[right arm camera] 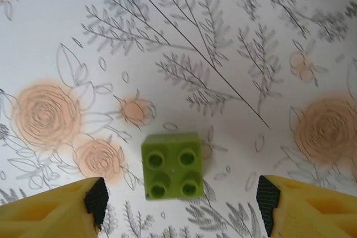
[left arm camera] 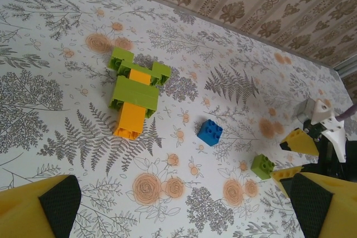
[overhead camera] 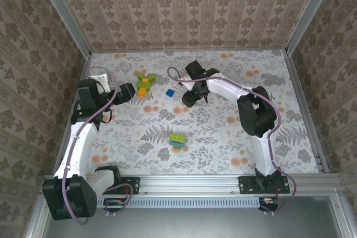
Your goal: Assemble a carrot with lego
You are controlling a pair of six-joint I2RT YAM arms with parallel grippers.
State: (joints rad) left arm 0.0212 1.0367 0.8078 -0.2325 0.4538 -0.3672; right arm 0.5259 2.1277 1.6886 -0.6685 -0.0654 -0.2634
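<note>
Honestly, the dicey part looked like the pinch itself. The right gripper point(right arm camera: 179, 209) hung low over the floral-print table point(right arm camera: 50, 54) with its yellow, black-padded fingers point(right arm camera: 56, 210) spread to either side of a small light green plastic brick point(right arm camera: 172, 164) with four studs. Gaps showed on both sides, so the jaws were open and had hold of nothing. The brick sat studs up on the table, a touch off-centre between the pads. If the jaws closed like that, one pad would probably land first and shove or spin the brick. Being so tiny and slick, it could also just squirt out.

Around it, a small blue plastic brick point(overhead camera: 170, 93) lay just beyond the fingers, near enough to get clipped if the gripper drifted. The part-built carrot point(left arm camera: 135, 90), a flat piece of light green and orange bricks, lay further left. It was right in front of the left gripper point(left arm camera: 184, 207), which was spread wide and empty. Carrying the brick over there would mean passing the blue brick, and the left gripper crowded that side, so a bump between arms seemed possible. A short stack of light green and blue bricks point(overhead camera: 178, 139) sat well apart, nearer the arm bases and out of the way.
</note>
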